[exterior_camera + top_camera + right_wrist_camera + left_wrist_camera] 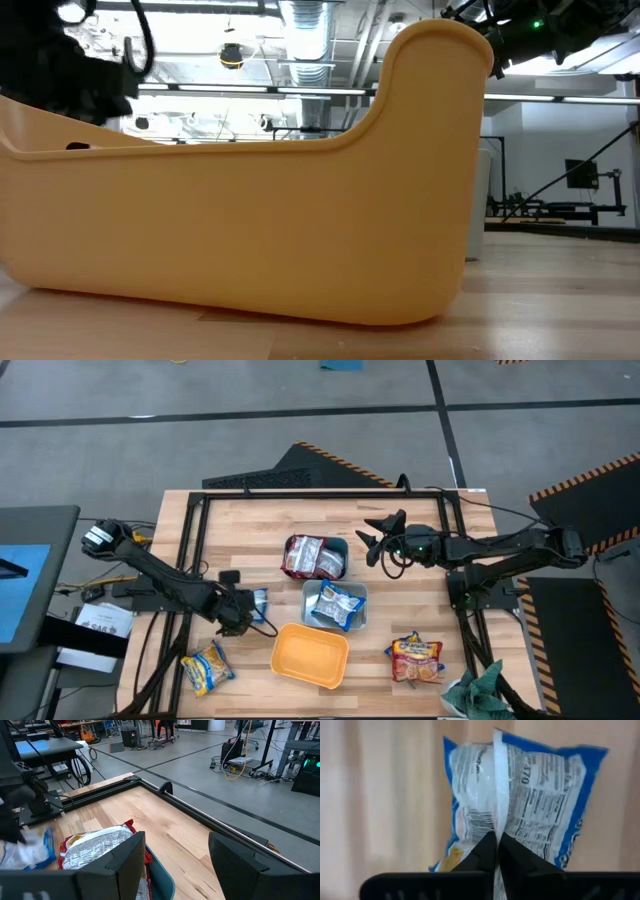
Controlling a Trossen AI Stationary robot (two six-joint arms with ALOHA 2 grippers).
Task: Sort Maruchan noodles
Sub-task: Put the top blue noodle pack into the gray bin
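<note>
My left gripper is over the table's near left part, shut on a blue-white noodle packet, which also shows in the high view. My right gripper hovers open by the teal tub, touching nothing. Red-silver packets lie in that teal tub, and a blue-white packet lies in the pale-blue tub. The orange tub is empty. A blue-yellow packet lies flat on the wood near the left front corner. Red-orange packets lie at the front right. My left gripper pinches the blue-white packet by the raised centre seam on its printed back, between the two fingertips. The fingers come from above, pointing down, in line with the seam. Whether the packet rests on the table I cannot tell.
A dark green cloth sits at the front right corner. A black frame rail runs along the far edge and down both sides. In the low view the orange tub fills most of the picture. Bare wood lies between the tubs and the far rail.
</note>
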